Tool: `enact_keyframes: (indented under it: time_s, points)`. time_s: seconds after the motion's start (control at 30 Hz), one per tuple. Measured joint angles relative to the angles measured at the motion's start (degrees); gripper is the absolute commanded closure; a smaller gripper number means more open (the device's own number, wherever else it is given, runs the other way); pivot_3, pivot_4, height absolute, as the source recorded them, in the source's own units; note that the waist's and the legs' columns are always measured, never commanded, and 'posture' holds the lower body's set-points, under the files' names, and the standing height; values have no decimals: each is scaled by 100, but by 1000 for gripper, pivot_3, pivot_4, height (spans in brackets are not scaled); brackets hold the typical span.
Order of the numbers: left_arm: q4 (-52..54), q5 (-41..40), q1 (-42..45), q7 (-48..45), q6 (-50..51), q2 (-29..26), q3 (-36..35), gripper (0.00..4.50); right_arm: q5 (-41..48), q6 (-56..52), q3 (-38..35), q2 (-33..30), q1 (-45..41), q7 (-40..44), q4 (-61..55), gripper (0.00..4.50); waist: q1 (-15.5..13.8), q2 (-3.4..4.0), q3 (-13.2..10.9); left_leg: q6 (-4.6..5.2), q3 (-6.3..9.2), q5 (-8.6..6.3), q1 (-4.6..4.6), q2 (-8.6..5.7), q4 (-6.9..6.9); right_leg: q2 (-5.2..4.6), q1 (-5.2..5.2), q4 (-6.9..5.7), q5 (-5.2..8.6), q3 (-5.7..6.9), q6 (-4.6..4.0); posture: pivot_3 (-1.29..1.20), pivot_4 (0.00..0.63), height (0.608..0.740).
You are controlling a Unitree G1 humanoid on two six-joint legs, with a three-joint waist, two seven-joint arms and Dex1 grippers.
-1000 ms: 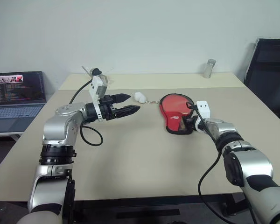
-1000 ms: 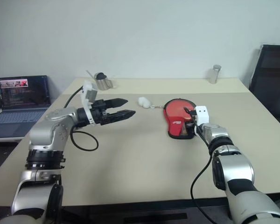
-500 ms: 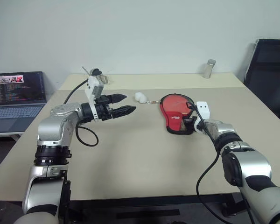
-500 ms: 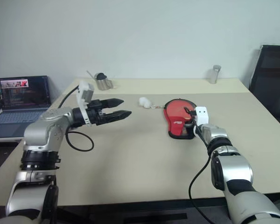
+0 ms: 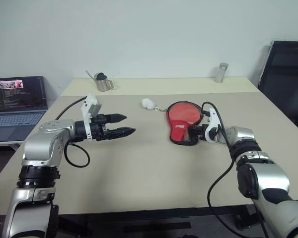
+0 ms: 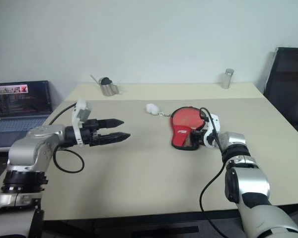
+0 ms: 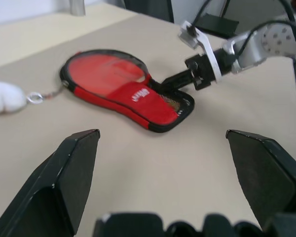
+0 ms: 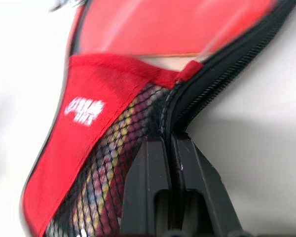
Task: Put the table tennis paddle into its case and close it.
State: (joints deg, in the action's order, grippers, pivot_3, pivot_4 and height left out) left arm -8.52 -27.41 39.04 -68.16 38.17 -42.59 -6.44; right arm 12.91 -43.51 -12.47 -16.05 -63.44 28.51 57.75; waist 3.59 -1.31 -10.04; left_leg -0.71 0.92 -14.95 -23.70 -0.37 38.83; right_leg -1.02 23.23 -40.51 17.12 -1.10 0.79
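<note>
Left claw (image 5: 123, 125) has pulled back away from the case (image 5: 184, 120) and dropped lower; fingers spread wide apart, holding nothing, hovering over bare bench (image 5: 139, 168) well to the left of the case. Left wrist view looks across at the case from there.

Case has shifted slightly left on the bench and swung round since a second ago; lies flat, red side up, white fluffy charm (image 5: 148, 103) on a short chain just off its far-left edge. Paddle (image 8: 172, 61) sits inside: a strip of light wood shows under the red flap in the right wrist view.

Right claw (image 6: 196, 139) is at the case's narrow handle end, fingers now pressed together on the black zip edge (image 8: 222, 69) beside the mesh pocket (image 8: 108, 182); a second ago they were slightly parted. Whether it holds the zip pull or just fabric can't be told.

Read: insertion done, closing step starting. Zip looks open along the right side. With the left claw off, the case may drag again when pulled.
</note>
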Motion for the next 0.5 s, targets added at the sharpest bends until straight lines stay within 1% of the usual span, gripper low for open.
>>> enact_keyframes:
  time_s: [0.13,0.23,0.37,0.5]
  points:
    - [160,-92,-52,0,62,7,45,0,367,-1201,82,181,684,12,-1710,4481,-30,0,0,1,5,0,-5,0,1,0,2,1,0,4,0,0,150,740]
    - [205,-147,-78,-1,132,6,64,0,560,-1855,78,239,1053,-76,-2659,4481,-32,0,0,1,5,-1,-5,-1,1,0,2,2,0,3,0,0,150,740]
    - [234,-171,-128,-3,151,6,112,0,763,-2467,68,242,1488,-209,-3643,4481,-44,0,0,2,7,-1,-6,-1,0,0,3,5,0,5,0,0,150,740]
    - [316,-187,-158,-17,185,-13,124,0,890,-2846,-4,227,1785,-356,-4201,4481,-46,0,0,2,6,-1,-7,-2,0,0,3,7,0,4,0,0,150,740]
